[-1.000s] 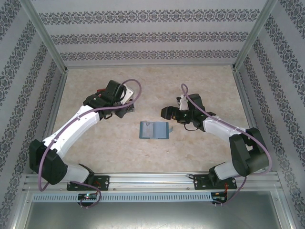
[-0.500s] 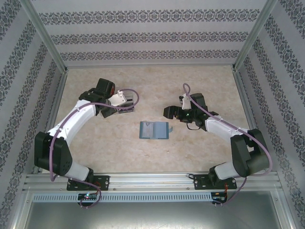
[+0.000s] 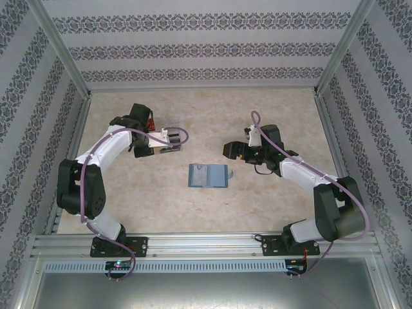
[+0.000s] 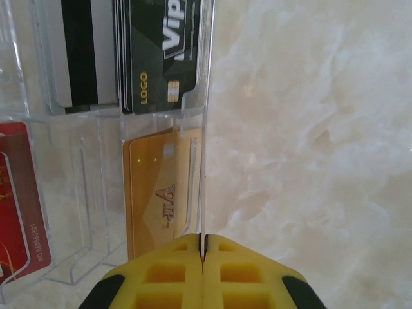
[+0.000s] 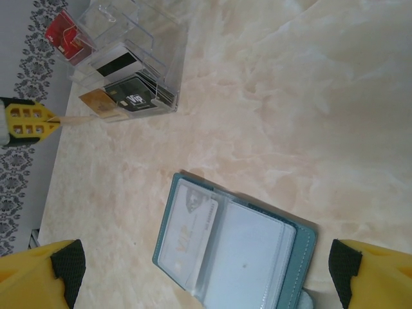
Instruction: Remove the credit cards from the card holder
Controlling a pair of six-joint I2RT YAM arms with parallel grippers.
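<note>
The blue-grey card holder (image 3: 208, 175) lies open on the table between the arms. A pale card with VIP lettering (image 5: 188, 230) sits in the clear left pocket of the card holder (image 5: 293, 270). My left gripper (image 3: 168, 143) is shut on a thin tan credit card (image 5: 71, 118), held edge-on at the near wall of a clear tray. Gold credit cards (image 4: 158, 193) lie in the tray compartment just left of my left gripper (image 4: 203, 248). My right gripper (image 5: 206, 283) hangs open above the holder, with its yellow fingertips (image 5: 38, 273) wide apart and nothing between them.
The clear plastic tray (image 5: 138, 26) stands at the left rear. It also holds black VIP cards (image 4: 161, 51), a pale grey card with a black stripe (image 4: 77, 51) and a red card (image 4: 16, 206). Patterned walls (image 3: 206, 45) close in the marble tabletop (image 4: 309, 129).
My left arm has swung down and to the left, bringing the held card to the tray. The right gripper has shifted slightly right and stays open. The card holder has not moved.
</note>
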